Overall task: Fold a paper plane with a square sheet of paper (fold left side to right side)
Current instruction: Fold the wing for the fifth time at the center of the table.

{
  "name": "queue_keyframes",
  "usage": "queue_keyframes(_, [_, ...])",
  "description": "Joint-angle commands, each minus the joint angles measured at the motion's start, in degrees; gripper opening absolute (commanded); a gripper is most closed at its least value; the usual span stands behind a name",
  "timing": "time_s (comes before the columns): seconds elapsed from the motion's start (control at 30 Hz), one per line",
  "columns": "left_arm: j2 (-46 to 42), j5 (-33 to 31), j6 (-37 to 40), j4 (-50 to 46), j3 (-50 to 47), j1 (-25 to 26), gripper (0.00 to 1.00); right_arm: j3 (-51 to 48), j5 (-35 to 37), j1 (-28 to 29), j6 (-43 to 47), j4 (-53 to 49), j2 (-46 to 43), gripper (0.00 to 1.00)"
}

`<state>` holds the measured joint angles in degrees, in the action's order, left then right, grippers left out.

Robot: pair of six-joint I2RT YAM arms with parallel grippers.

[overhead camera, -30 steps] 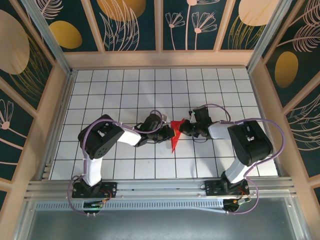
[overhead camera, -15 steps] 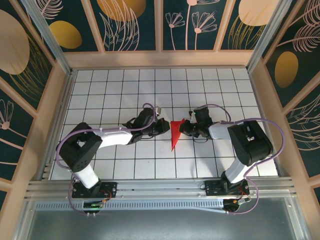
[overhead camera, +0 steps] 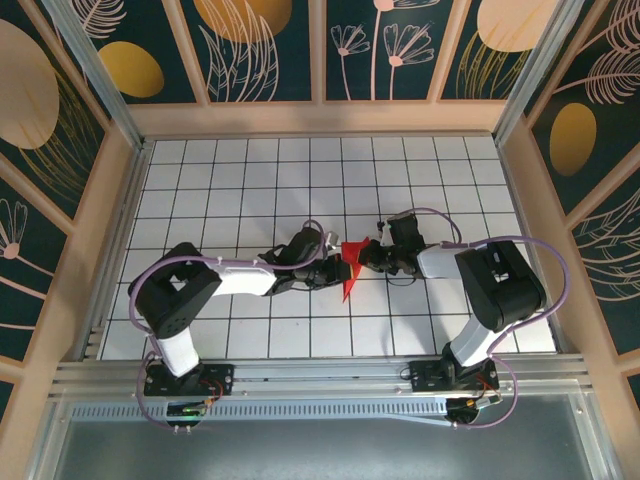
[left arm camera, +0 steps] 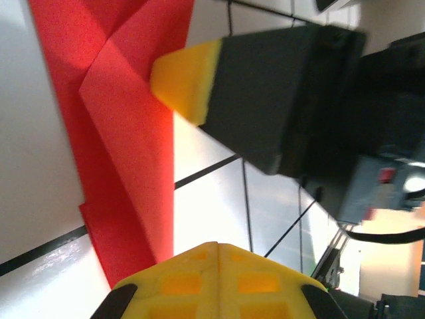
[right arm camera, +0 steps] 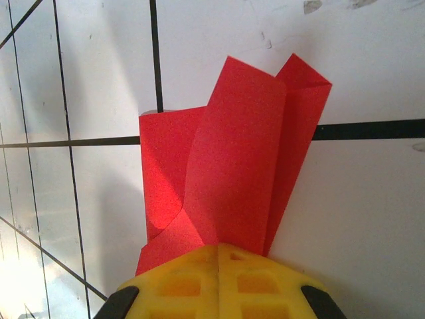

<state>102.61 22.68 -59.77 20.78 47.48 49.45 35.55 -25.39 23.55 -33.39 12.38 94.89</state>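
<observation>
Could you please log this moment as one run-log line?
red paper: partly folded | right gripper: shut on red paper | left gripper: shut, at its edge

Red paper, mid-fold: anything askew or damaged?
The red paper is not lying flat. In the right wrist view its top flap bows upward, the layers' edges are staggered, and a corner pokes out on the left. No tear is visible.

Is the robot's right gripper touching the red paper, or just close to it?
Touching. In the right wrist view the red paper runs straight under the yellow tip of the shut right gripper, with no gap between them.
</observation>
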Motion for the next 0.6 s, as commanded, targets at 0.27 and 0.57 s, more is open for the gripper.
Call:
queue_keyframes(0.27, [4.32,2.25,-0.32,1.10,1.39,0.75,0.00,-1.45,3.72,-0.62,1.31,-6.36,2.75,0.00])
queue_keyframes(0.57, [6.49,2.72,-0.27,1.46,1.20,1.13,0.00,-0.90,3.70,-0.67,1.61,-6.93,2.68,0.00])
